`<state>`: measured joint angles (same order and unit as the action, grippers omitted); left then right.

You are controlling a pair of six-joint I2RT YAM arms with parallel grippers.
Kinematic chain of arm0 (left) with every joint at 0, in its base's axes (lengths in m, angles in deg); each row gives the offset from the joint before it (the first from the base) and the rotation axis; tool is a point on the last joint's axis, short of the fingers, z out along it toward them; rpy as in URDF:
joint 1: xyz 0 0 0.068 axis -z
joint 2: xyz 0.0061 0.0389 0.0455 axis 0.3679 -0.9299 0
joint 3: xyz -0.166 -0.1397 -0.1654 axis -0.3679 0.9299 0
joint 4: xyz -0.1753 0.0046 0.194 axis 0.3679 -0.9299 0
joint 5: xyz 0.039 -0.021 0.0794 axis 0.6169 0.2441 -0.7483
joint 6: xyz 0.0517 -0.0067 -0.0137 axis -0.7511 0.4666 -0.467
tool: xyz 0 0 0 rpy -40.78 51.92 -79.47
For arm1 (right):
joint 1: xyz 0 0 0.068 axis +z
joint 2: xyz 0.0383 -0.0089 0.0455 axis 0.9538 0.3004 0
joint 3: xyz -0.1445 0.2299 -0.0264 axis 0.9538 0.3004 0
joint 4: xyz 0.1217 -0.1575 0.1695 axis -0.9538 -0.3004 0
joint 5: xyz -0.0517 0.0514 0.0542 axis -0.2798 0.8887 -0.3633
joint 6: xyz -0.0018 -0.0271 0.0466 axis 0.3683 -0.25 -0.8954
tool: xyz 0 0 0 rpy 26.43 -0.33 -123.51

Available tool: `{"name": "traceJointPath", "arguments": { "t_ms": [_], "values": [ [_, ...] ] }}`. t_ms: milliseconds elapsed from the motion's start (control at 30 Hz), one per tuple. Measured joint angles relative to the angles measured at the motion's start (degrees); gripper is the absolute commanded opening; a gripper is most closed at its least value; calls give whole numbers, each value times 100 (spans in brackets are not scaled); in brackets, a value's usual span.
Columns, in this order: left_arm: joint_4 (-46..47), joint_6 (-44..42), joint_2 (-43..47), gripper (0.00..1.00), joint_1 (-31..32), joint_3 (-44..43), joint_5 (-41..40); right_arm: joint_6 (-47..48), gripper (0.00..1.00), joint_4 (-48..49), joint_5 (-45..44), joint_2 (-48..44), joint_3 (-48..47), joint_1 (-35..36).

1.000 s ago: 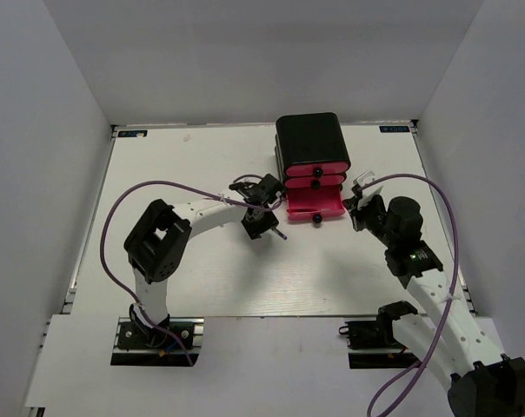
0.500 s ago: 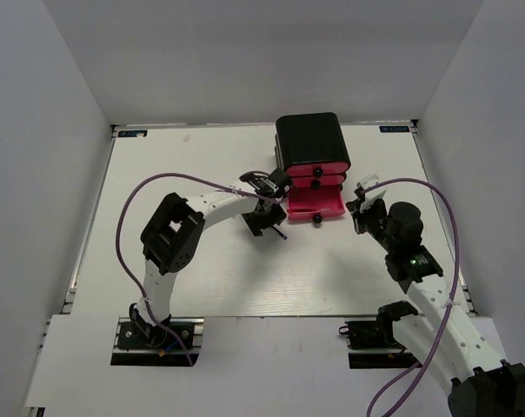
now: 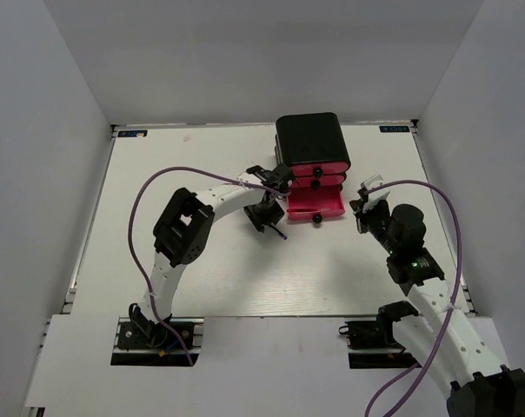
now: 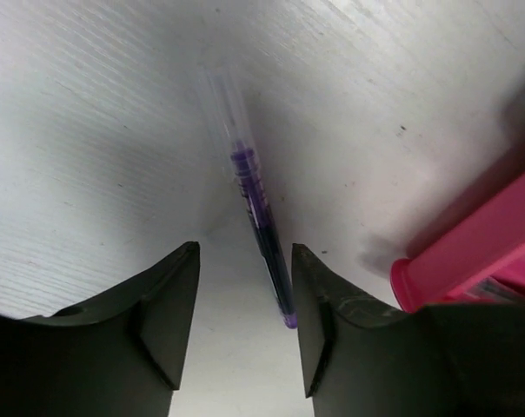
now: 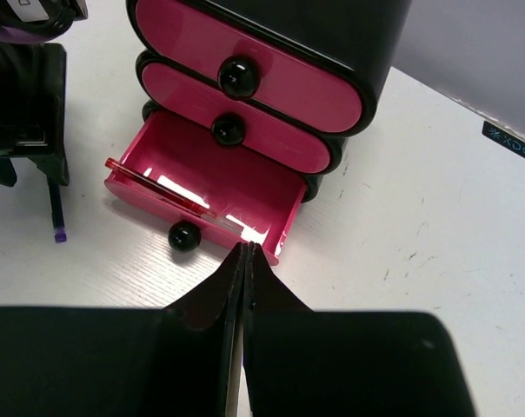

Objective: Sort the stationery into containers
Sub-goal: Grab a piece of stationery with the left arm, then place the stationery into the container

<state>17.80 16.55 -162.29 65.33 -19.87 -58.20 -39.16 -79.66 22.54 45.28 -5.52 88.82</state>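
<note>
Glossy black rounded case (image 3: 309,141) at 12 o'clock on the surface (image 3: 202,261); three pink drawers stacked in it, each with a small black round knob; upper two drawers (image 5: 186,39) shut; bottom drawer (image 5: 212,170) pulled out toward 6 o'clock; thin red pen (image 5: 158,186) lies along its front rim; purple pen (image 4: 261,228), clear barrel, purple core, at 8 o'clock just beside the open drawer.

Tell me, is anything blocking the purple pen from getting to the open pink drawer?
Nothing visible does. The purple pen lies within the open left end effector, and only bare table separates it from the open bottom drawer beside it. A red pen lies inside.
</note>
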Motion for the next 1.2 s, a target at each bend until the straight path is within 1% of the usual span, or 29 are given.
{"name": "traceJointPath", "arguments": {
  "t_ms": [33,100,333,400,433,467,533,567,733,767,867,967,1100,1200],
  "values": [
    [-68,9,-44,50,-11,-55,-9,0,0,2,2,-13,0,-15],
    [-177,20,-122,46,-15,-103,-17,0,0,2,0,-48,0,-28],
    [-461,-13,-177,47,-52,-122,-133,0,0,2,7,-96,0,-90],
    [-466,-28,-177,43,-70,-122,-133,0,0,2,9,-96,0,-103],
    [-461,-39,-177,40,-81,-120,-136,0,0,2,9,-96,0,-111],
    [-457,-57,-177,33,-90,-118,-138,-2,0,0,11,-96,0,-122],
    [-420,-125,-166,25,-103,-79,-142,-2,0,2,13,-98,2,-129],
    [-393,-168,-151,17,-107,-46,-144,-2,0,0,13,-98,2,-136],
    [-122,-549,208,6,-131,509,-155,-2,0,0,33,-98,2,-170],
    [-31,-675,323,0,-144,697,-162,0,0,2,35,-98,2,-173],
    [363,-1368,723,0,-142,1250,-136,7,0,2,81,-98,4,-179],
    [1281,-2951,1335,0,-98,1847,190,44,0,2,140,-96,7,-192],
    [2752,-4970,2385,0,0,2573,879,66,0,0,188,-92,50,-199],
    [3617,-6349,3069,0,42,2946,1419,70,0,-2,232,-83,85,-199]
  ]
}}
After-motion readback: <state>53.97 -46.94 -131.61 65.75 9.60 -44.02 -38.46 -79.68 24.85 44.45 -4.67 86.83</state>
